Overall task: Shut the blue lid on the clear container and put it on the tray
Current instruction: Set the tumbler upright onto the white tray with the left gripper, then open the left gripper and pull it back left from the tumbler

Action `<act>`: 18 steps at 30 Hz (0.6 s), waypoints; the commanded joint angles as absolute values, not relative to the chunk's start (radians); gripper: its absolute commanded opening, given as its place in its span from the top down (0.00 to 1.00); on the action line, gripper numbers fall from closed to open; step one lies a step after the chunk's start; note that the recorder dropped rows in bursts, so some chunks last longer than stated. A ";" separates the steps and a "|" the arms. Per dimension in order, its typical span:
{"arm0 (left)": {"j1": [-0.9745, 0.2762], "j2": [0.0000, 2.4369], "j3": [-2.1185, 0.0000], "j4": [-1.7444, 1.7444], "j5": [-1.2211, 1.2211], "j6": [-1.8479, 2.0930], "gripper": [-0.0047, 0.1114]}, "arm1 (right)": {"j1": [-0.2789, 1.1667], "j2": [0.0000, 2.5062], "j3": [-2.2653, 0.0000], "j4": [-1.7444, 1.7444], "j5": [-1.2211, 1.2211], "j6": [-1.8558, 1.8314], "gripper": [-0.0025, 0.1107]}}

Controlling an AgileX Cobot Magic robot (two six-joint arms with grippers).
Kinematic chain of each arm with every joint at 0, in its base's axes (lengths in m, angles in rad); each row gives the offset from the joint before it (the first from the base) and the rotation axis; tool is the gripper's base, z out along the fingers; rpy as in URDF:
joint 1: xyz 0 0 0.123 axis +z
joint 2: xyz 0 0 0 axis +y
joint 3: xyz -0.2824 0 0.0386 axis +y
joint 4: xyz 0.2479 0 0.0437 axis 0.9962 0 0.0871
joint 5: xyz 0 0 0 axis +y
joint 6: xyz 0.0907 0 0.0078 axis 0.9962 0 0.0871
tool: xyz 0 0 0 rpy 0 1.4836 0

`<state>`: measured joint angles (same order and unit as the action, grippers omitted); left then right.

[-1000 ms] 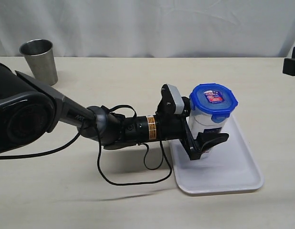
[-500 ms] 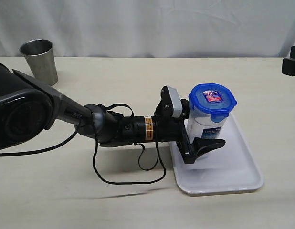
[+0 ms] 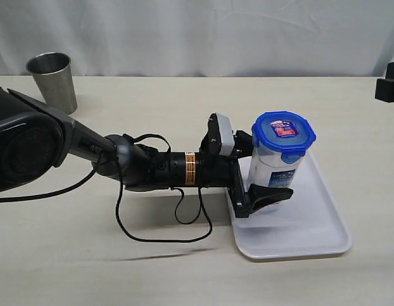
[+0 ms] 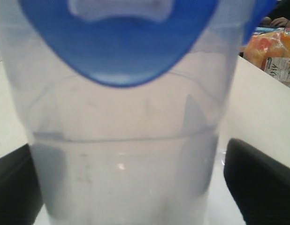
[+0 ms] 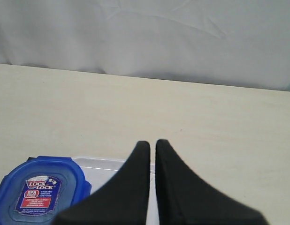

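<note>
Exterior view: your clear container (image 3: 273,167) is standing upright on the left half of the tray (image 3: 312,231), right of frame centre. The blue lid (image 3: 284,132) is sitting on top of it. Your left tool (image 3: 268,171) is reaching in low from the left and lying nearly level. Its jaws are straddling the container's lower part. One finger (image 3: 273,193) is crossing in front of the base, and the other is mostly hiding behind the container. A steel cup (image 3: 52,80) is standing on the tabletop (image 3: 152,102) in the upper left, well apart from everything. Only a dark bit of your right arm (image 3: 389,86) is showing at the right edge.

Left wrist view: the container is filling most of the frame, with one lid tab hanging folded down over its wall. Two dark fingers are sitting either side of the lower wall. One of them (image 4: 257,183) is standing clear of the wall with a light strip between, so the tool is spread apart and not clamping. An orange packet (image 4: 271,47) is showing blurred beyond the tabletop edge.

Right wrist view: your right tool (image 5: 152,143) is hanging above the tabletop. Its two black fingers are pressing nearly together, leaving a thin slit between them and holding nothing. The lid, sticker up, is showing beside the fingers, with a pale strip of tray next to it. A white curtain (image 5: 135,37) is filling the background.
</note>
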<state>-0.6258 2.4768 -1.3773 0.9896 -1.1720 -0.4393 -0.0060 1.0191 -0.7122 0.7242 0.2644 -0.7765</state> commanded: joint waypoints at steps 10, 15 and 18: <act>-0.563 2.441 -1.380 1.237 -1.191 -0.478 0.08 | -0.008 1.021 -0.721 0.724 0.266 -0.788 0.94; -0.508 2.441 -1.380 1.239 -1.204 -0.506 0.08 | -0.008 1.021 -0.721 0.724 0.268 -0.788 0.94; -0.470 2.441 -1.380 1.251 -1.221 -0.508 0.08 | -0.008 1.021 -0.721 0.724 0.268 -0.788 0.94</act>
<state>-0.5032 2.4520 -1.3773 1.2391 -1.1943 -0.4941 -0.0060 1.0191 -0.7122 0.7242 0.2664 -0.7765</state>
